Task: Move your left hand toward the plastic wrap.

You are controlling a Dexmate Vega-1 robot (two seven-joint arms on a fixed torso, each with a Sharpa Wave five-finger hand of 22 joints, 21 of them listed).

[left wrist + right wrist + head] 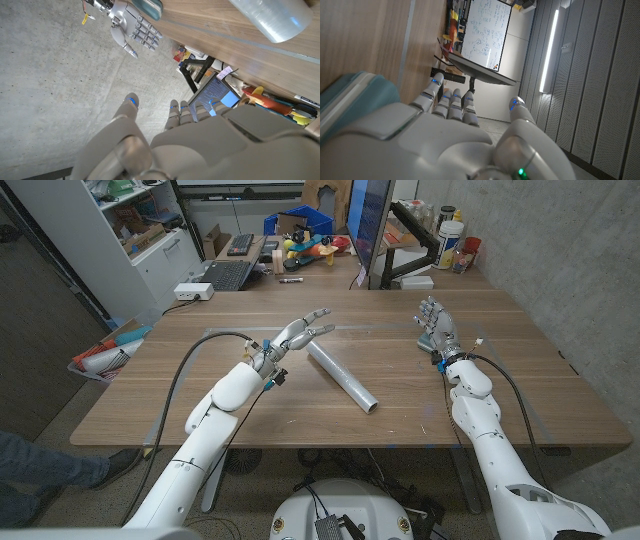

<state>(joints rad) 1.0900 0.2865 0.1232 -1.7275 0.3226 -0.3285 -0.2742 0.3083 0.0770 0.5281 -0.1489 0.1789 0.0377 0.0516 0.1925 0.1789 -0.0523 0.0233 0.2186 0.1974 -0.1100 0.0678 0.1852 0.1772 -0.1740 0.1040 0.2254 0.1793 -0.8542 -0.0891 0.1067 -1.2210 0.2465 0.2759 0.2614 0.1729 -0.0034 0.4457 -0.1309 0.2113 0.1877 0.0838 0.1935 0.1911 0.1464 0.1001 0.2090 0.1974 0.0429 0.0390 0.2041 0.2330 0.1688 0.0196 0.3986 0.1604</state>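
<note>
The plastic wrap [341, 376] is a long clear roll lying slantwise on the middle of the wooden table [200, 390]; one end [272, 19] shows in the left wrist view. My left hand [295, 335] hovers just left of the roll's far end, fingers stretched out and apart, holding nothing. Its palm [200, 140] appears in the left wrist view. My right hand [434, 326] stands upright at the right side of the table, fingers apart and empty, well away from the roll. It shows too in the left wrist view [134, 30] and the right wrist view [455, 135].
A black cable [185, 375] loops along my left arm over the table. Behind the table stand a laptop [228, 275], a monitor [370, 225] on a black arm, toys [305, 248] and bottles [452, 238]. A person's leg [50, 465] shows at the lower left.
</note>
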